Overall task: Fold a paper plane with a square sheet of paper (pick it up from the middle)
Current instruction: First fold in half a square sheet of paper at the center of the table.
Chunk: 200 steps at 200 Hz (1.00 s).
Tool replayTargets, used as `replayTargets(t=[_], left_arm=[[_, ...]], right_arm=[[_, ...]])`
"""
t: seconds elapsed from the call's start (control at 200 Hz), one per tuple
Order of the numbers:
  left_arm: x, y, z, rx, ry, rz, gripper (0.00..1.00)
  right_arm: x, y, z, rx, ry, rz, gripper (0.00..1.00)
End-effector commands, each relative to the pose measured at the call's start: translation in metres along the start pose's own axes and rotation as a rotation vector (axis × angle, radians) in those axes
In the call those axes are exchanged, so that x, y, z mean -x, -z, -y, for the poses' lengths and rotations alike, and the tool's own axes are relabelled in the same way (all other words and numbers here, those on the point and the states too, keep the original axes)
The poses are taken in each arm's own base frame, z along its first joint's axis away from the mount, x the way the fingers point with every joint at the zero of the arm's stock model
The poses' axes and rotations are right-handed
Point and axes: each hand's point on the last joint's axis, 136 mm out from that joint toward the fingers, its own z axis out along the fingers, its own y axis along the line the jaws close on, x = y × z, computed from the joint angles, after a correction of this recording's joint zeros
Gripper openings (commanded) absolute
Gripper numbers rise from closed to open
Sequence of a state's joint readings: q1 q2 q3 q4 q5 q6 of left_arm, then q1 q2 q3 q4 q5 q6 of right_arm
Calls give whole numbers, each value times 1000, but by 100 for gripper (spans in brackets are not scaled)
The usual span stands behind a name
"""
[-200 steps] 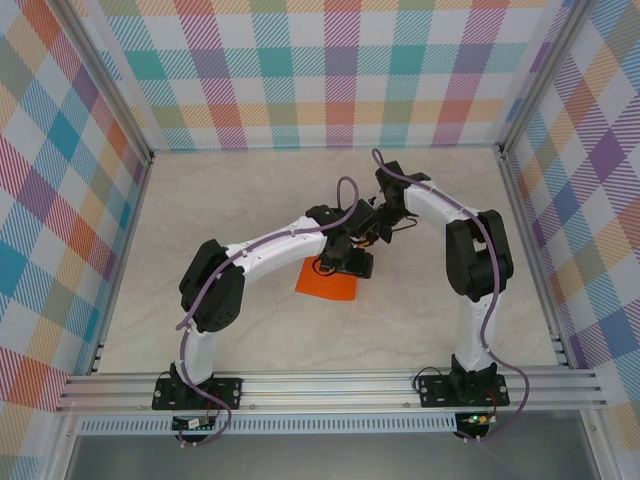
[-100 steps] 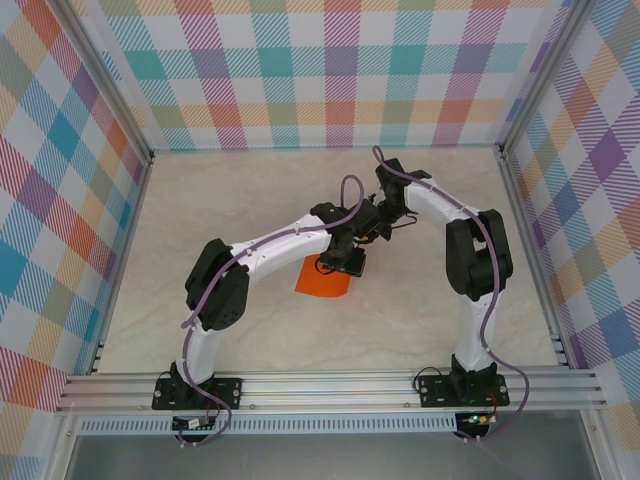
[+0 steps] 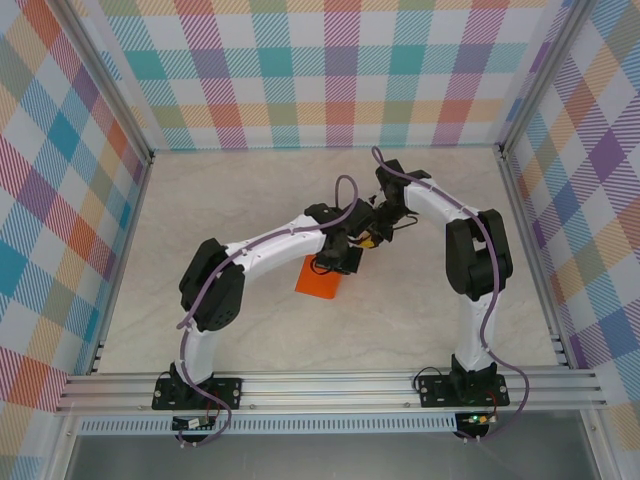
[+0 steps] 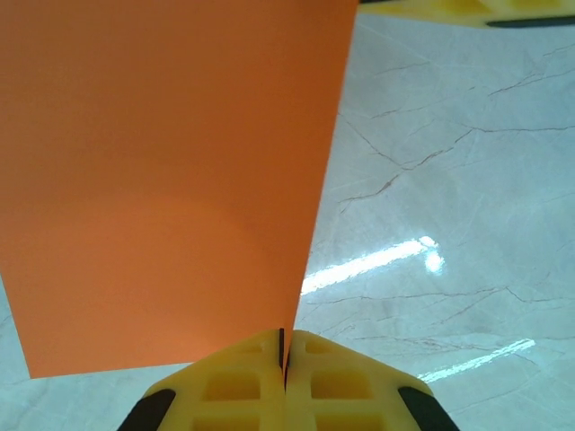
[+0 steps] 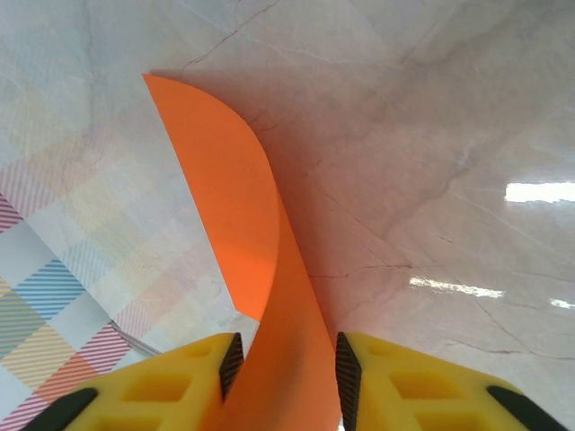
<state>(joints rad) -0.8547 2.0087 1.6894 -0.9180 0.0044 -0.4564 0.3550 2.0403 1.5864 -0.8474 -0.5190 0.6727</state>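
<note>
The left hand [image 4: 284, 359] is pressed together, pinching the edge of the square sheet of paper [image 4: 162, 180], which lies near the middle of the table [image 4: 449, 180]. The right hand [image 5: 283, 364], at 2 o'clock from the left one, is spread around the curved sheet.

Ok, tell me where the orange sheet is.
The square sheet of paper is mid-table in the top view, pinched by the left gripper and running between the open jaws of the right gripper.

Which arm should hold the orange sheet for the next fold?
Left. The left pincer is shut on the orange sheet at its edge; the right pincer stands open around it, not clamping.
</note>
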Motion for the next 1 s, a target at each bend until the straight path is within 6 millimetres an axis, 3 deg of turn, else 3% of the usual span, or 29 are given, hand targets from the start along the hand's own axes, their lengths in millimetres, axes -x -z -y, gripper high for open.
replayTargets(t=[0.0, 0.15, 0.29, 0.55, 0.755, 0.995], left_arm=[[13, 21, -3, -133, 80, 45, 0], [18, 23, -9, -334, 182, 31, 0], [24, 19, -33, -444, 302, 27, 0], [34, 16, -66, -579, 417, 3, 2], [34, 10, -71, -624, 446, -45, 4], [31, 22, -69, -638, 449, -59, 4]], right_arm=[[-7, 21, -6, 23, 41, 36, 42], [-8, 33, -10, 69, 70, 91, 54], [-8, 38, -16, 127, 74, 146, 58], [-9, 27, -27, 212, 73, 142, 63], [-11, 14, -25, 159, 82, 106, 65], [-19, 14, -19, 126, 52, 85, 66]])
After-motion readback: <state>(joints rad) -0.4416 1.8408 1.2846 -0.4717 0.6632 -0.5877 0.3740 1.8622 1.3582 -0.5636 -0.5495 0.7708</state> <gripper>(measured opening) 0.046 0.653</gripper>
